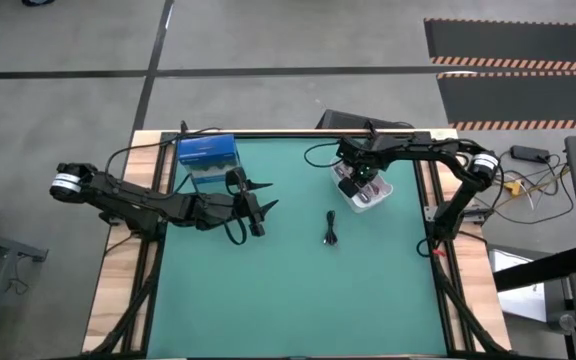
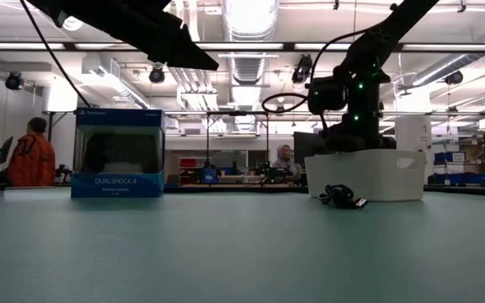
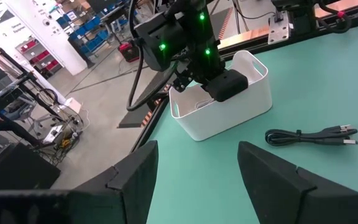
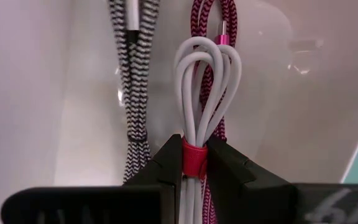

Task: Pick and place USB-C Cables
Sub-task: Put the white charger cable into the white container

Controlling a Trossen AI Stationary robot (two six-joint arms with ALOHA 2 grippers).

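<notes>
So the white looped cable bundle with the red strap [image 4: 199, 124] is pinched at its strap by the right hand [image 4: 194, 163], down inside the white plastic bin [image 3: 253, 99], right beside a red braided cable [image 4: 225, 37] and a black-and-white braided one [image 4: 132, 93]. The black coiled cable [image 1: 331, 229] lies loose on the green bench [image 1: 298, 300], near the bin. The left hand [image 3: 194, 168] hovers half open, holding nothing, by the blue box [image 1: 208, 155]. Behind it's a lit workshop with people seated.
</notes>
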